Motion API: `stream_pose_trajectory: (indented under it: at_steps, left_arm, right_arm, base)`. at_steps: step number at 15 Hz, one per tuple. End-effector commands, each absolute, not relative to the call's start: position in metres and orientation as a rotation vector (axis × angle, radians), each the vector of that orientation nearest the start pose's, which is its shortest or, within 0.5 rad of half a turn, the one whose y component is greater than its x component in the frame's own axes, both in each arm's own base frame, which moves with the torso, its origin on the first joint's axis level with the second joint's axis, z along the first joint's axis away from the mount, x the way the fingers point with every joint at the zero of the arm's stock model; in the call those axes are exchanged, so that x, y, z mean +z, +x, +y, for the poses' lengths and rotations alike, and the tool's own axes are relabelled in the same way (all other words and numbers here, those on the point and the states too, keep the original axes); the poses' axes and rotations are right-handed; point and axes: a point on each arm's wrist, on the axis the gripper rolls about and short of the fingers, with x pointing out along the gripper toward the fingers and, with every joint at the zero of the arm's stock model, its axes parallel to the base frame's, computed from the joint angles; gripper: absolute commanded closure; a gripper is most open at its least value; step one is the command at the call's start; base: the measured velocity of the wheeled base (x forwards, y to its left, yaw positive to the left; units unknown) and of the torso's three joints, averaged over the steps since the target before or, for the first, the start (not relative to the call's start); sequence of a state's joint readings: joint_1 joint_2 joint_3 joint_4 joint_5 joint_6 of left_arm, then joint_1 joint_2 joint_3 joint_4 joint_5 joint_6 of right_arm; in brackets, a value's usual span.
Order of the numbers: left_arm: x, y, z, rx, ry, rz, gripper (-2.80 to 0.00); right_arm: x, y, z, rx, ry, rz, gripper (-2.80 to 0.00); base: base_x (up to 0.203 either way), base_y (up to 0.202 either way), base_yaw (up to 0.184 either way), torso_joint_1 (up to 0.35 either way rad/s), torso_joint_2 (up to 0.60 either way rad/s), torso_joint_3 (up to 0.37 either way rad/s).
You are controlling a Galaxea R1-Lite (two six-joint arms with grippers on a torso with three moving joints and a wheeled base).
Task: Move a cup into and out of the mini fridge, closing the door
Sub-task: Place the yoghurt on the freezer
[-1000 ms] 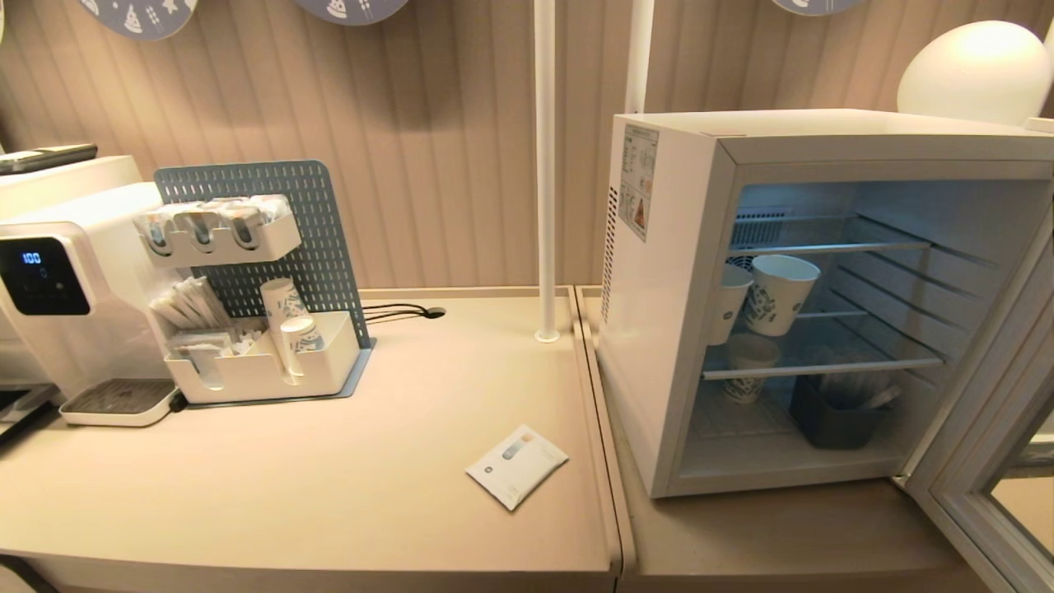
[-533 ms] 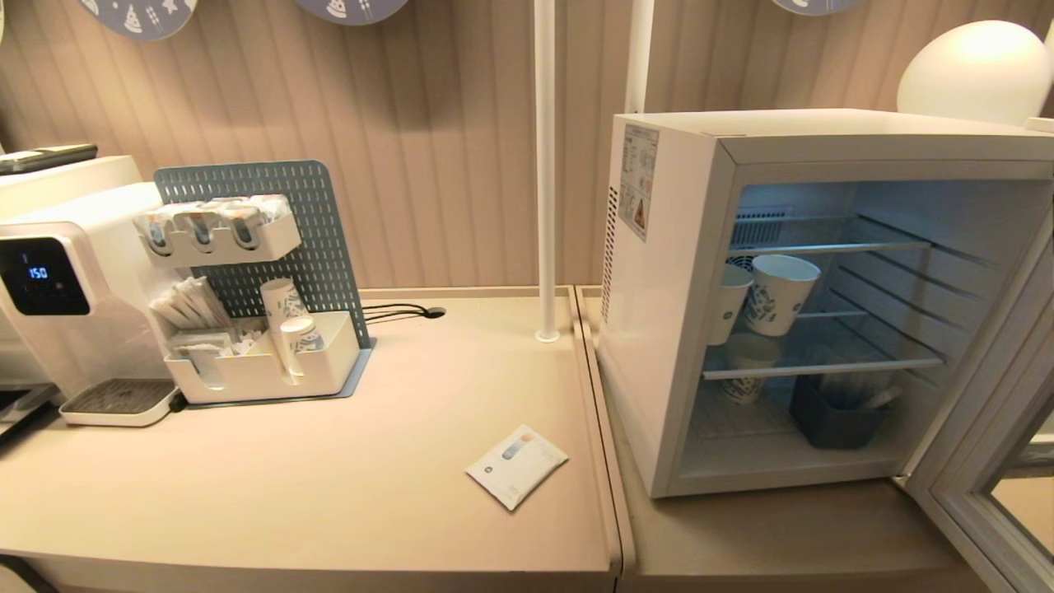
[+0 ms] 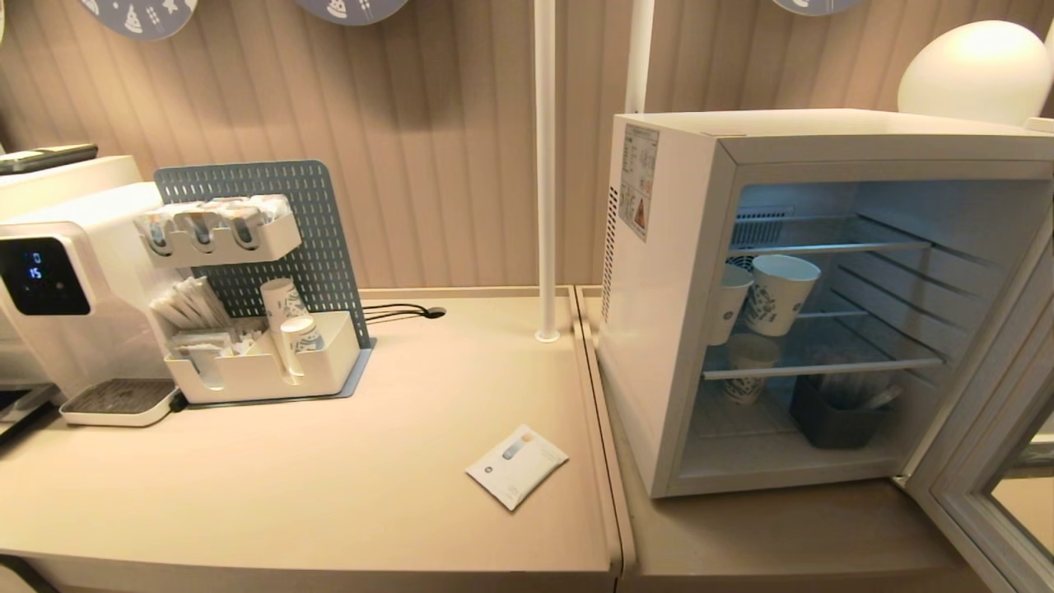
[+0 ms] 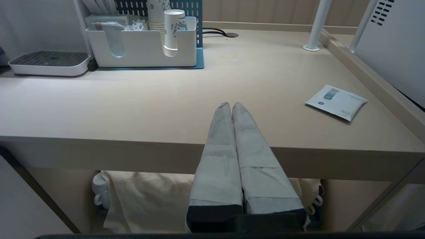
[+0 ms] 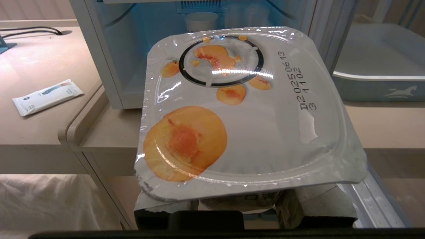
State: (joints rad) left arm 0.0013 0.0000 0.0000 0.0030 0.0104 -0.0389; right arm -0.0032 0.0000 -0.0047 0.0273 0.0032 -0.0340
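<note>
- Since the earlier head views nothing on the counter or in the fridge has shifted; only the digits on the white water dispenser's (image 3: 49,280) dark display have changed.
- Neither arm shows in the head view.
- The right gripper (image 5: 245,207) holds the small white plastic cup (image 5: 245,109) with its foil lid of orange fruit pictures and dark date print. The jaws pinch the cup's body from both sides, and the lid's wide rim hides the fingertips and most of the cup's wall.
- Beyond the held cup stands the boxy white mini fridge (image 3: 667,329), open, its interior mostly blocked by the lid in the wrist view.
- The grey-blue framed door (image 3: 980,486) is swung wide, cut off at the picture's edge.
- Inside, blue-patterned white paper cups (image 3: 778,292) are on the wire shelves; a dark bin (image 3: 836,420) below is hard to make out.
- The left gripper (image 4: 231,104) hangs at the beige counter's (image 4: 132,106) front edge, jaws pressed together, empty.
- A flat white sachet (image 4: 336,102) lies on the counter, well apart to one side of those jaws.
</note>
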Motion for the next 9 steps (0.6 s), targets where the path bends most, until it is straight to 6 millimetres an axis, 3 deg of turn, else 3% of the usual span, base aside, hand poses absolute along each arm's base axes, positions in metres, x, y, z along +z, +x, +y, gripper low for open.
stream_pose_trajectory:
  at_steps: [1,5,9]
  left_arm:
    - [0.0748,-0.0226,0.0002,0.012,-0.040,0.006,0.00]
    - [0.0748,-0.0226,0.0002,0.012,-0.040,0.006,0.00]
    - [0.0748,-0.0226,0.0002,0.012,-0.040,0.006,0.00]
  right_arm:
    - [0.0742,-0.0233,0.0001,0.000,-0.034,0.028,0.00]
    - [0.0742,-0.0233,0.0001,0.000,-0.028,0.028,0.00]
    - [0.0742,-0.0233,0.0001,0.000,-0.028,0.028,0.00]
  base:
    - [0.000,0.000,0.000,0.000,0.00,0.000]
    - [0.000,0.000,0.000,0.000,0.00,0.000]
    - [0.077,0.000,0.002,0.014,0.00,-0.002]
